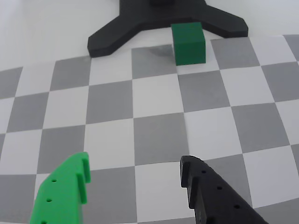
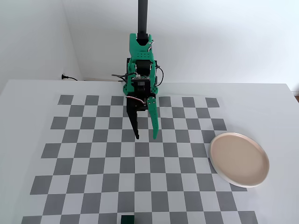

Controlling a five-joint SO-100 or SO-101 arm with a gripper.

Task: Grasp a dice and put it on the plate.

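The dice is a small dark green cube at the top of the wrist view, on the checkerboard's far edge by a black stand foot. In the fixed view the dice sits at the bottom edge, at the front of the board. My gripper is open and empty, with one bright green finger and one black finger, well short of the dice. In the fixed view the gripper hangs over the board's middle. The beige-pink plate lies at the right of the fixed view.
A black stand base with spread feet lies just behind the dice in the wrist view. The checkerboard mat covers the white table. The arm's base and a black post stand at the back.
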